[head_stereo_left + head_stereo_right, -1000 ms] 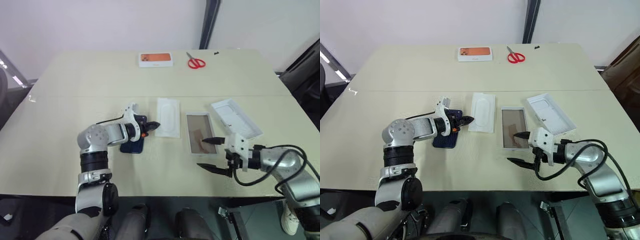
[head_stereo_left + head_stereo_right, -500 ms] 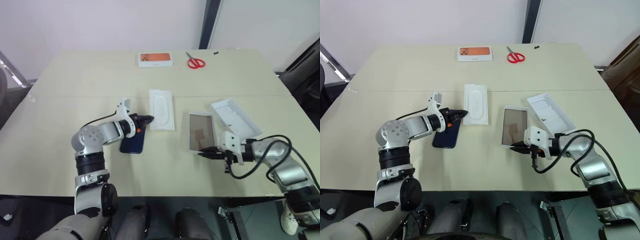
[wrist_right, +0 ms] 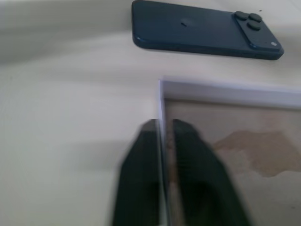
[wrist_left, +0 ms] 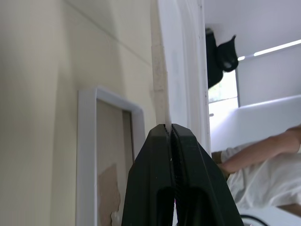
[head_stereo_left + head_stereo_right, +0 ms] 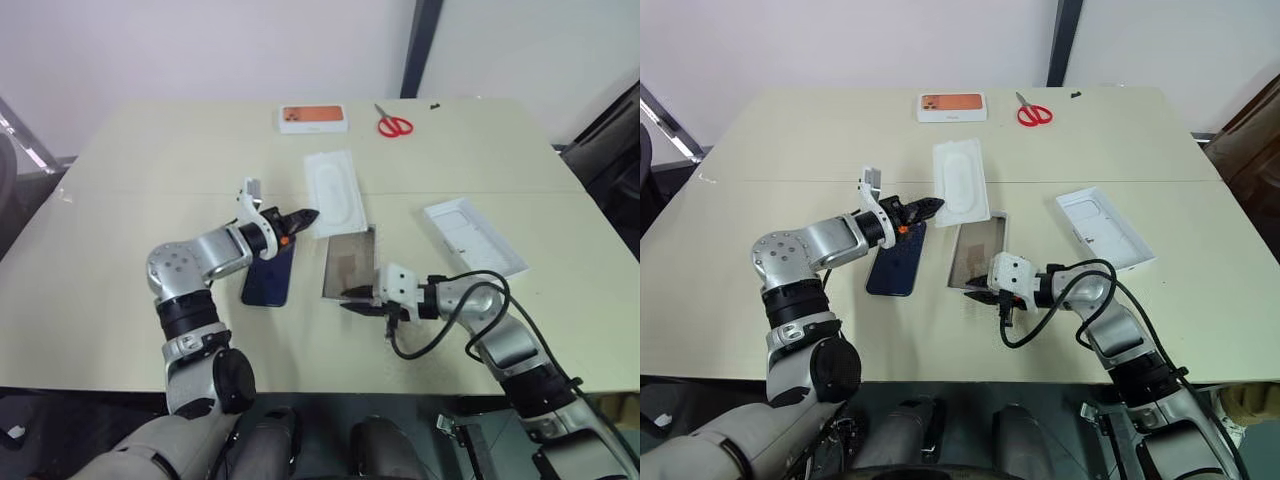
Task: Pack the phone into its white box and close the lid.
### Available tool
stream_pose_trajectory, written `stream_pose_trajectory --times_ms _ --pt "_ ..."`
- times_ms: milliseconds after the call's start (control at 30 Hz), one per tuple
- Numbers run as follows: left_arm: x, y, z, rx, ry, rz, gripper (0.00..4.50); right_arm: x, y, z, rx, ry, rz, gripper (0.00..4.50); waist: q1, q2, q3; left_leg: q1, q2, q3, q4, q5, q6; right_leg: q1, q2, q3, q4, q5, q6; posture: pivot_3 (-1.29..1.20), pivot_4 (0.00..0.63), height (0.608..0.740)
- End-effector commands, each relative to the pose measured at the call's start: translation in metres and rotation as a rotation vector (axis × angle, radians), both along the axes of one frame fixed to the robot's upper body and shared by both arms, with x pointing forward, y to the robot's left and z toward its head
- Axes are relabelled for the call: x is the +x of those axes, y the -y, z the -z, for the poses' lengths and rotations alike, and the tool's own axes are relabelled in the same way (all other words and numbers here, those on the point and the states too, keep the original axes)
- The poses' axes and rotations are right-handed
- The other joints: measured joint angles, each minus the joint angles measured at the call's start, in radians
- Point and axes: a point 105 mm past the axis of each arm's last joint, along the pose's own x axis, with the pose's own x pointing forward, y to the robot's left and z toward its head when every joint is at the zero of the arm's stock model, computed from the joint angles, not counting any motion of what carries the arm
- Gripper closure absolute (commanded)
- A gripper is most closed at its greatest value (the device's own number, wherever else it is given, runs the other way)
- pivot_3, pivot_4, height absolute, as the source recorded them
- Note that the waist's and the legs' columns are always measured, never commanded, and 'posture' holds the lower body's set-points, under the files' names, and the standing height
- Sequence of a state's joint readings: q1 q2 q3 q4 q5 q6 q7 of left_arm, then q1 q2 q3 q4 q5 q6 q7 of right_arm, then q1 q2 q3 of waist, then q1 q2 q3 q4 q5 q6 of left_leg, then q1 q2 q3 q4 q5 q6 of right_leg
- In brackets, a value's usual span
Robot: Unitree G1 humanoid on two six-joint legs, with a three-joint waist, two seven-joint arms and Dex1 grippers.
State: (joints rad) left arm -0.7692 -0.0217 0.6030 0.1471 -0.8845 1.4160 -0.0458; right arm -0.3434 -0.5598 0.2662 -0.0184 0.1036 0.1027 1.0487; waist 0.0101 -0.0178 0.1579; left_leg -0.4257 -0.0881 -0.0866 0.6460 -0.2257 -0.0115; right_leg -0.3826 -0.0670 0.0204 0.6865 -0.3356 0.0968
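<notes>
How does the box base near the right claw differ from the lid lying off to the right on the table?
The box base shows a glossy brownish inside; the lid is plain white inside with a moulded recess. The base sits next to the phone with one wall between the fingers of the right claw; the lid lies alone, untouched. Both are shallow white rectangles, open side up.

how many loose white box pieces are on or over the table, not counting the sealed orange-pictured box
3. The thin insert tray is pinched by the left gripper, the white box has its near wall between the right gripper's fingers, and the lid lies inside-up to the right.
</notes>
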Motion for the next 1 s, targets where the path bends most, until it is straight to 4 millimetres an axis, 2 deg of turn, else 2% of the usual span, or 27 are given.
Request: stream_pose_trajectory --times_ms 33,100,200,367,500,767,867,1000 --pt "-0.01 0.006 -0.006 0.046 0.057 0.053 4.5 0.003 0.01 -0.02 0.027 0.067 0.023 1.57 0.0 0.0 0.0 0.0 0.0 0.0 0.0 0.0 0.0 0.0 0.0 0.0 0.0 0.0 0.0 0.0 0.15 0.734" --pt "-0.016 0.006 0.001 0.072 0.049 0.082 4.5 0.001 0.025 -0.028 0.052 0.047 0.058 1.57 0.001 0.0 0.0 0.0 0.0 0.0 0.0 0.0 0.0 0.0 0.0 0.0 0.0 0.0 0.0 0.0 0.15 0.734" --pt "-0.025 0.006 0.01 0.103 0.044 0.121 4.5 -0.006 0.06 -0.034 0.034 0.034 0.138 1.57 0.004 0.0 0.0 0.0 0.0 0.0 0.0 0.0 0.0 0.001 0.0 0.0 0.0 0.0 0.0 0.0 0.15 0.734" --pt "-0.031 0.01 0.017 0.146 0.054 0.151 4.5 -0.005 0.092 -0.044 0.059 0.073 0.258 1.57 -0.001 0.0 0.0 0.0 0.0 0.0 0.0 0.0 0.0 0.001 0.0 0.0 -0.001 0.0 0.0 0.0 0.15 0.734" --pt "-0.036 0.014 0.022 0.13 0.036 0.159 4.5 0.008 0.099 -0.065 0.19 0.108 0.349 1.57 -0.005 0.0 0.0 0.001 0.0 0.0 -0.001 0.0 0.0 0.001 0.0 0.001 -0.001 0.0 0.0 0.0 0.15 0.734" --pt "-0.04 0.016 0.024 0.159 0.037 0.17 4.5 0.013 0.091 -0.063 0.195 0.133 0.348 1.57 0.003 0.0 0.0 0.0 0.0 0.0 0.0 0.0 0.0 0.001 0.0 0.001 -0.001 0.0 0.0 0.0 0.15 0.734" --pt "-0.044 0.018 0.024 0.159 0.039 0.2 3.55 0.015 0.089 -0.062 0.191 0.138 0.343 1.51 0.002 0.0 0.0 0.0 0.0 0.0 0.0 0.0 0.0 0.001 0.0 0.001 -0.001 0.0 0.0 0.0 0.15 0.734" --pt "-0.048 0.018 0.023 0.208 0.065 0.22 1.55 0.018 0.088 -0.062 0.191 0.148 0.338 1.51 0.001 0.0 0.0 0.0 0.0 0.0 0.0 0.0 0.0 0.001 0.0 0.001 -0.001 0.0 0.0 0.0 0.15 0.734"
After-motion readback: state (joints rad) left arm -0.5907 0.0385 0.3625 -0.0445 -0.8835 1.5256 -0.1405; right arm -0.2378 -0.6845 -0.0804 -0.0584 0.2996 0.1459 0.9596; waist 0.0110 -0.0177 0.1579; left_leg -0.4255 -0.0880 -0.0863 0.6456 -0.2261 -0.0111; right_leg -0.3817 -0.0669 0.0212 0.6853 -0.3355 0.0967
